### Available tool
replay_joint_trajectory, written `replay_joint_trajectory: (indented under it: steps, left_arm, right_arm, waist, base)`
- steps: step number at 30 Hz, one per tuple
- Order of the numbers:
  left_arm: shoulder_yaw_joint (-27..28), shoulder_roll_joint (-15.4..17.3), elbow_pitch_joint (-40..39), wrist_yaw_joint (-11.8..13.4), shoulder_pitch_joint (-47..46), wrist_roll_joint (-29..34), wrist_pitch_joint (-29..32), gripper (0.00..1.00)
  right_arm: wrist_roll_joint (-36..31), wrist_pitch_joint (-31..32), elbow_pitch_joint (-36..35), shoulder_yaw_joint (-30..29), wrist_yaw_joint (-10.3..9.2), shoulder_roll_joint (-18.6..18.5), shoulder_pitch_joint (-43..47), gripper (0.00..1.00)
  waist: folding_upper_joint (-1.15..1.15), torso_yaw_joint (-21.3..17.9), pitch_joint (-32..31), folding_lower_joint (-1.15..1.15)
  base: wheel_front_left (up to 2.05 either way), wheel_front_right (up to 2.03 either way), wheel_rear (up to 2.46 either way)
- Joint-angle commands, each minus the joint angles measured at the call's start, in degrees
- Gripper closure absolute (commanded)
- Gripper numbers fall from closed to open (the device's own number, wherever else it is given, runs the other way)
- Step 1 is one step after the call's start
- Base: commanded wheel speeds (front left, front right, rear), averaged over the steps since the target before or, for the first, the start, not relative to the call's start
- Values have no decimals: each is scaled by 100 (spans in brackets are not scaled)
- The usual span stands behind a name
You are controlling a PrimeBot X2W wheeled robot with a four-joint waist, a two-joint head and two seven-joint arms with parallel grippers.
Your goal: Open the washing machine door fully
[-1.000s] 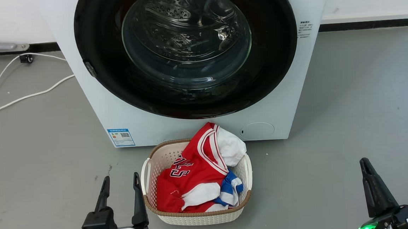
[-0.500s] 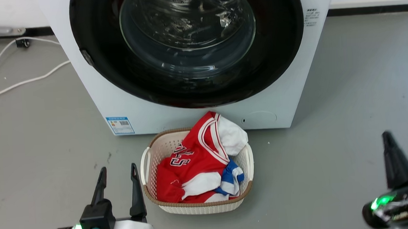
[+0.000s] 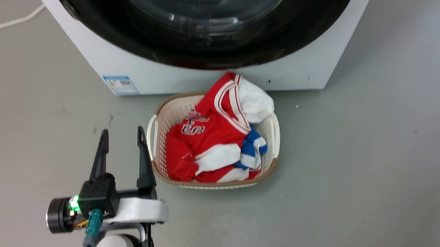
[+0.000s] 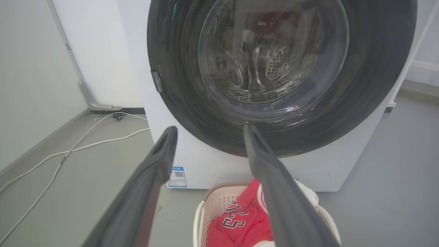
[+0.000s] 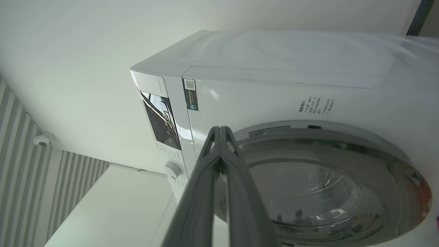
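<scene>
The white washing machine (image 3: 186, 79) stands at the top of the head view. Its washing machine door (image 3: 306, 30), a glossy black disc with a clear glass centre, lies flat against the front. My left gripper (image 3: 122, 130) hovers low over the floor, left of the basket, open and empty. In the left wrist view the door (image 4: 370, 85) shows shut, a small grey latch (image 4: 157, 80) on its left edge, well beyond my left gripper (image 4: 209, 127). My right gripper (image 5: 219, 129) is shut on nothing, pointing at the machine (image 5: 274, 96) beside the door's rim (image 5: 325, 147).
A cream laundry basket (image 3: 153, 127) holding red, white and blue clothes sits on the grey floor right before the machine, under the door. A white cable (image 4: 68, 151) runs across the floor to the left, near the wall. The floor continues to the right of the basket.
The head camera has tilted down, so the machine has slid up the picture. My right gripper rose out of the head view's lower right corner. The left gripper stays open beside the basket.
</scene>
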Motion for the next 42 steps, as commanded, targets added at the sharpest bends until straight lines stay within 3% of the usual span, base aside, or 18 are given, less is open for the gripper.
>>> replay_joint_trajectory:
  steps: [1, 6, 19, 30, 42]
  left_arm:
    - [-11, -6, -43, -32, -125, 36, -16, 0]
    - [-73, -7, -150, -28, -538, 17, -16, 0]
    - [-280, -7, -230, 65, -943, -142, -16, 0]
    - [-403, -7, -250, 108, -1145, -218, -16, 0]
    - [-478, -7, -193, 184, -1165, -324, -16, 0]
  right_arm:
    - [-22, 59, 137, 17, 2, -108, -245, 100]
    - [-188, 386, 990, 291, 2, -692, -1587, 100]
    - [-702, 1350, 2404, 1530, 2, -1307, -3588, 100]
    - [-1164, 1828, 3013, 2271, 2, -1319, -4612, 100]
    - [-1344, 2182, 3074, 2654, 10, -1093, -4524, 100]
  waist:
    - [0, 86, 356, -1]
    - [0, 230, 899, -1]
    - [0, 412, 1608, -1]
    - [0, 524, 1966, -1]
    - [0, 595, 1917, -1]
  base:
    - [0, 0, 0]
    - [0, 0, 0]
    - [0, 0, 0]
    - [0, 0, 0]
    - [0, 0, 0]
